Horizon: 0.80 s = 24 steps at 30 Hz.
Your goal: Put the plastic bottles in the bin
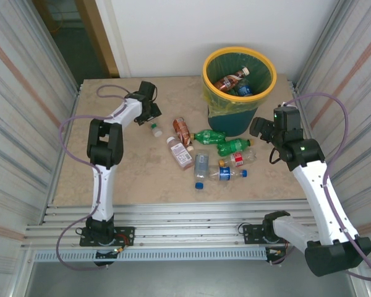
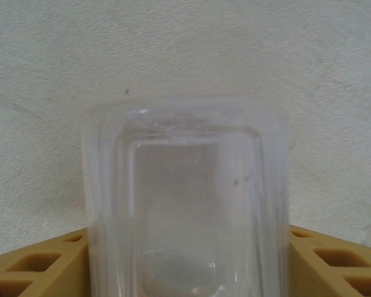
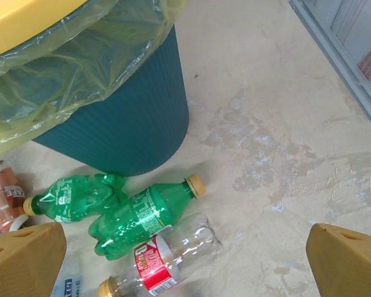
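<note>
While the left gripper [image 1: 152, 116] sits low at the far left of the table [image 1: 117, 182], its jaws stand roughly half closed either side of a clear bottle [image 2: 185, 198]. The tan fingers [image 2: 37, 269] flank it closely. I cannot tell whether they are pressing yet, so I don't count it as held.

Step in hand, as I judge it: secure this bottle, then carry it to the bin [image 1: 238, 117].
- Squeeze gently. The wall looks thin and smooth and could buckle or squirt out.
- Test with a small lift before swinging right.
- Clear the yellow rim [image 1: 205, 77] with margin and release over the middle of the liner [image 3: 80, 68].
- The right gripper [image 1: 260, 128] hangs wide open and empty just beside the bin, so I keep it out of the left arm's path.

Bottles:
- Two lie inside the bin, a brown bottle [image 1: 226, 82] and one with blue on it.
- The rest lie in a loose cluster in front of the bin, including two green bottles [image 3: 130, 213] near its base and a red-labelled bottle [image 3: 164, 253] touching one of them.
- A clear bottle with a blue cap [image 1: 199, 184] lies at the cluster's near edge.
</note>
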Each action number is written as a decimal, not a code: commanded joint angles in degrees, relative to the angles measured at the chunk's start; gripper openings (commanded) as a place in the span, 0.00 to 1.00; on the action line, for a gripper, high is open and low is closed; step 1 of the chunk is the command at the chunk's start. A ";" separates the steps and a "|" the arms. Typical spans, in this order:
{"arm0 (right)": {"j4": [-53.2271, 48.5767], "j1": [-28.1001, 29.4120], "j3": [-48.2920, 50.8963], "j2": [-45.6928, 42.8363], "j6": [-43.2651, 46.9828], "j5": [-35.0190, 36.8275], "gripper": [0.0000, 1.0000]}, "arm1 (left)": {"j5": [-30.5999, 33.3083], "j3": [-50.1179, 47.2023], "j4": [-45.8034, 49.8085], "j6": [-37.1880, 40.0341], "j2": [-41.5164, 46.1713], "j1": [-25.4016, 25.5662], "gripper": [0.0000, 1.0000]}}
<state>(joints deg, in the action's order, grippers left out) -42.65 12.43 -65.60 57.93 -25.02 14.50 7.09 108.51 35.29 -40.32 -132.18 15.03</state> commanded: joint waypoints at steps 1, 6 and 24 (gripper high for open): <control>1.02 0.56 0.43 0.30 -0.47 -1.01 0.98 | -0.45 -2.54 0.75 -1.10 1.06 -1.01 0.69; 1.33 0.95 0.39 0.84 -0.65 -1.33 0.98 | -1.35 -3.47 0.34 -1.30 0.96 -1.40 0.68; 6.29 5.65 0.05 0.57 -1.76 -14.09 0.99 | -7.16 -18.13 -9.30 -1.00 18.47 -1.43 0.48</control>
<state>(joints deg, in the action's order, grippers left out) -39.16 16.58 -65.56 58.89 -25.12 5.52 2.33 93.19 29.85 -41.43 -121.34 13.91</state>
